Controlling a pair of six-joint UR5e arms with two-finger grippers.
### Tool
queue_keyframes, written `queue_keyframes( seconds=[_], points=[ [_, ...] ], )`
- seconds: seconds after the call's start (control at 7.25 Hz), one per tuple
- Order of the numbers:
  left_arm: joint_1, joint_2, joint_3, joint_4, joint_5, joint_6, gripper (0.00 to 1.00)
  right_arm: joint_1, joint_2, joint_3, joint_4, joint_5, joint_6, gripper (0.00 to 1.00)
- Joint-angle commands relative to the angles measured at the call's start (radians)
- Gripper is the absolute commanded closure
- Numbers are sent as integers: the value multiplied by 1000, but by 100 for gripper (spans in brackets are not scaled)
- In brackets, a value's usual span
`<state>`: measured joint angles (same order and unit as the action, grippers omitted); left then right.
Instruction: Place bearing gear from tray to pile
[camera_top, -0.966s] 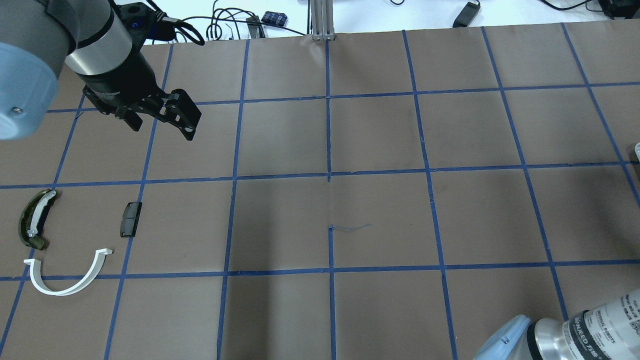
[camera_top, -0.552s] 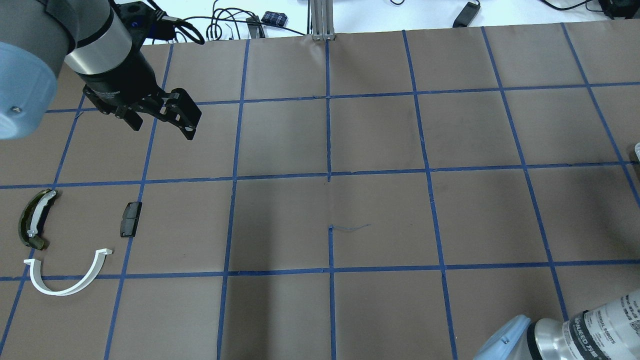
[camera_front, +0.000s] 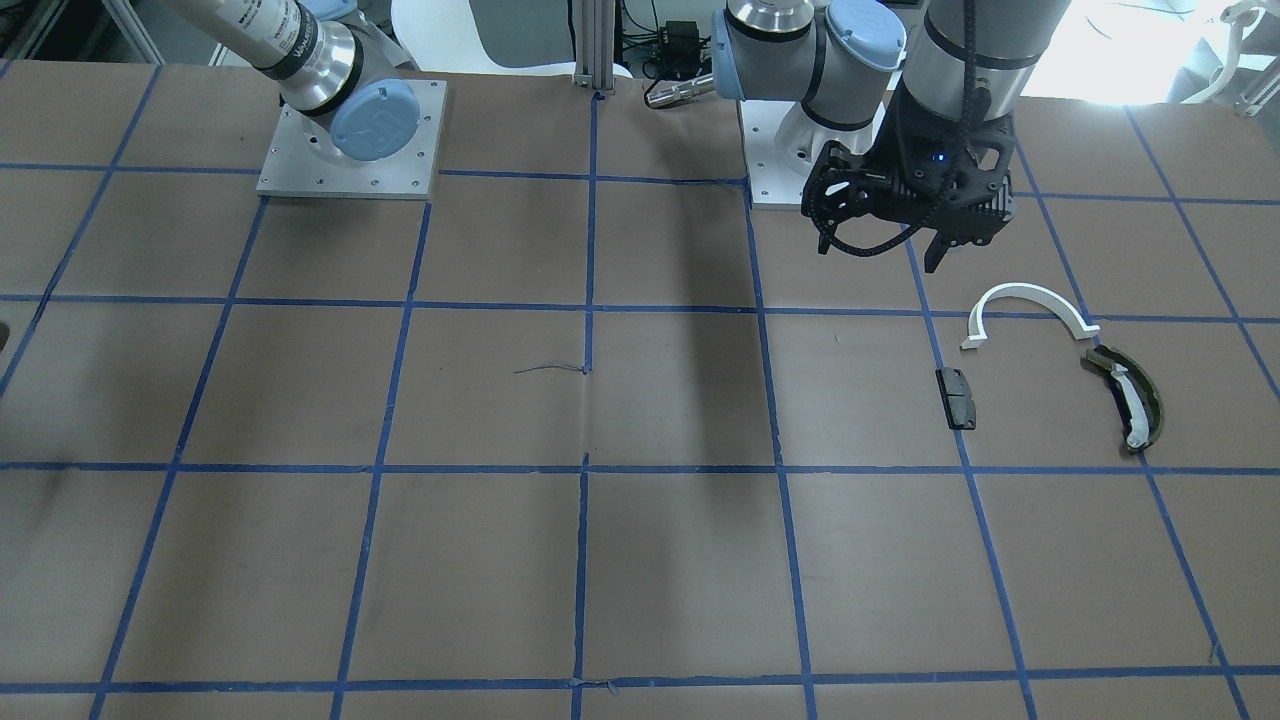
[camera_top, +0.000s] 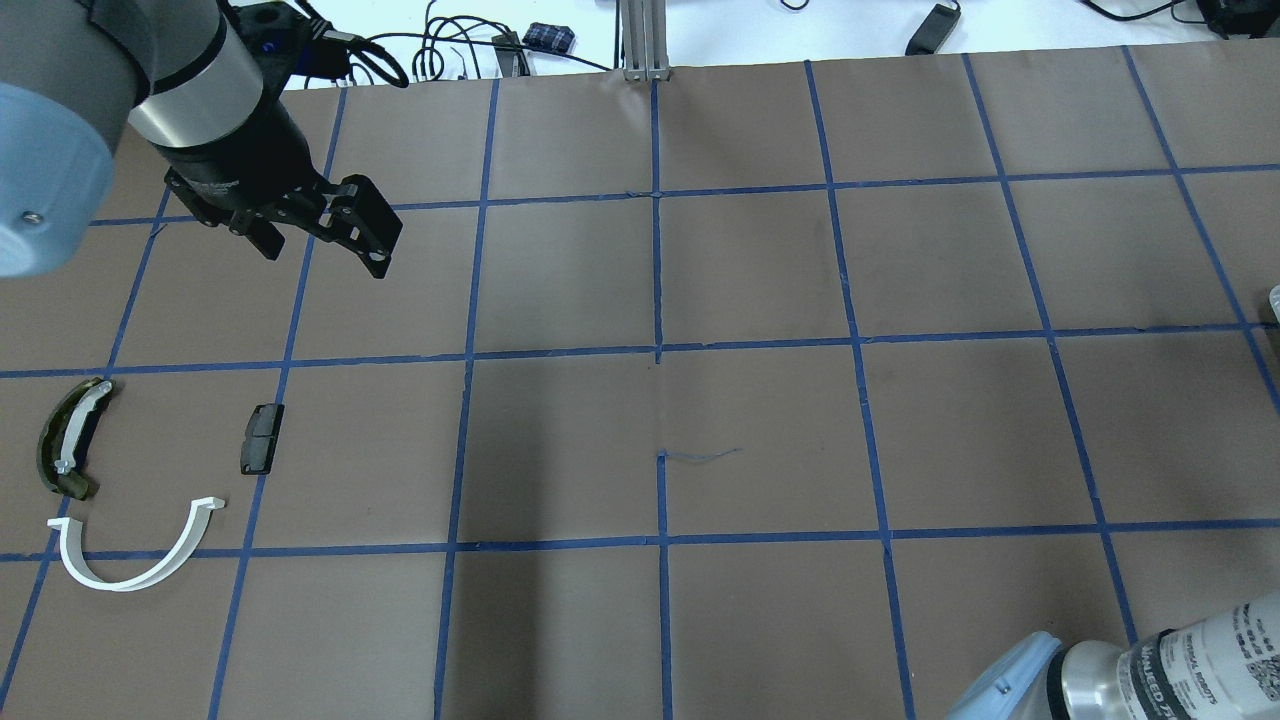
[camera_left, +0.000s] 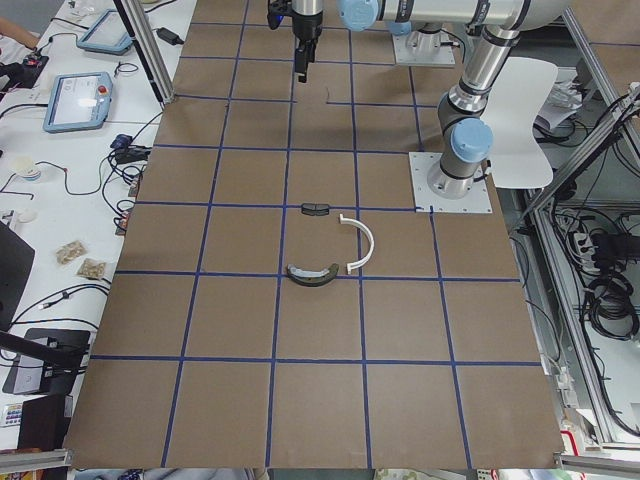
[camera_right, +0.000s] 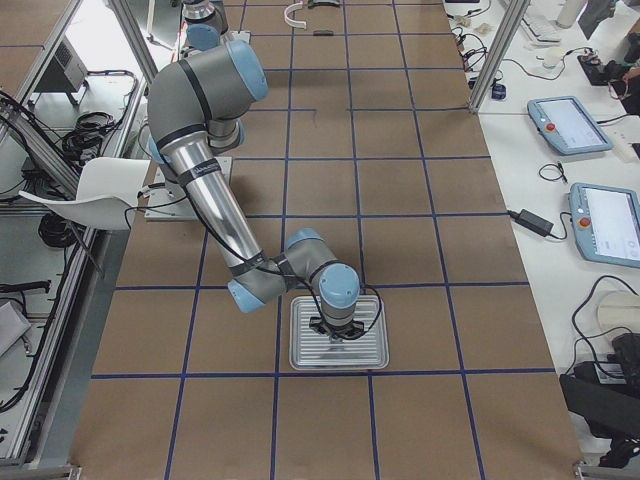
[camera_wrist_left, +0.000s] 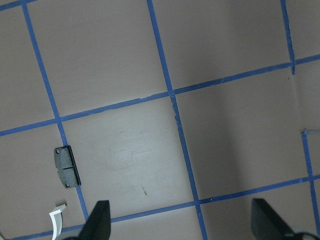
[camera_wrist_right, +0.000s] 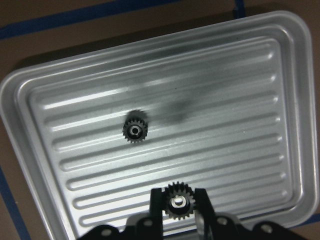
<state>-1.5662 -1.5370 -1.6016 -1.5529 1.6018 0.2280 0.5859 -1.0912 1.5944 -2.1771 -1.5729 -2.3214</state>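
In the right wrist view my right gripper (camera_wrist_right: 179, 204) is shut on a small dark bearing gear (camera_wrist_right: 179, 201) at the near part of the ribbed metal tray (camera_wrist_right: 280, 100). A second gear (camera_wrist_right: 135, 131) lies loose in the tray's middle. The pile lies on the table's left: a white half-ring arc (camera_top: 130, 560), an olive-green curved piece with a white strip (camera_top: 68, 440) and a small black block (camera_top: 262, 438). My left gripper (camera_top: 325, 250) is open and empty above the table, to the right of the pile. The left wrist view shows the black block (camera_wrist_left: 66, 166) and the arc's tip (camera_wrist_left: 56, 220).
The table is brown paper with a blue tape grid. The tray (camera_right: 338, 345) stands at the robot's right end of the table, under the right wrist. Both arm bases (camera_front: 350, 130) are bolted on at the robot's side. Cables and a post (camera_top: 645, 40) line the far edge.
The right arm's elbow has shifted slightly down and left in the overhead view. The left arm and the pile have not visibly moved.
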Motion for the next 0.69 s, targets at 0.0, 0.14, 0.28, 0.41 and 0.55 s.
queue_keyframes(
  seconds=[0.0,0.14,0.28,0.41,0.55],
  points=[
    [0,1,0,0,0,4,0,84,-155,2,156,8,164,100],
    [0,1,0,0,1,2,0,135,-233,4,234,7,301,100],
    [0,1,0,-1,3,5,0,205,-293,6,278,5,413,100],
    [2,1,2,0,4,7,0,272,-330,4,330,4,530,100],
    [2,0,2,0,4,7,0,345,-366,6,374,7,680,100]
  ],
)
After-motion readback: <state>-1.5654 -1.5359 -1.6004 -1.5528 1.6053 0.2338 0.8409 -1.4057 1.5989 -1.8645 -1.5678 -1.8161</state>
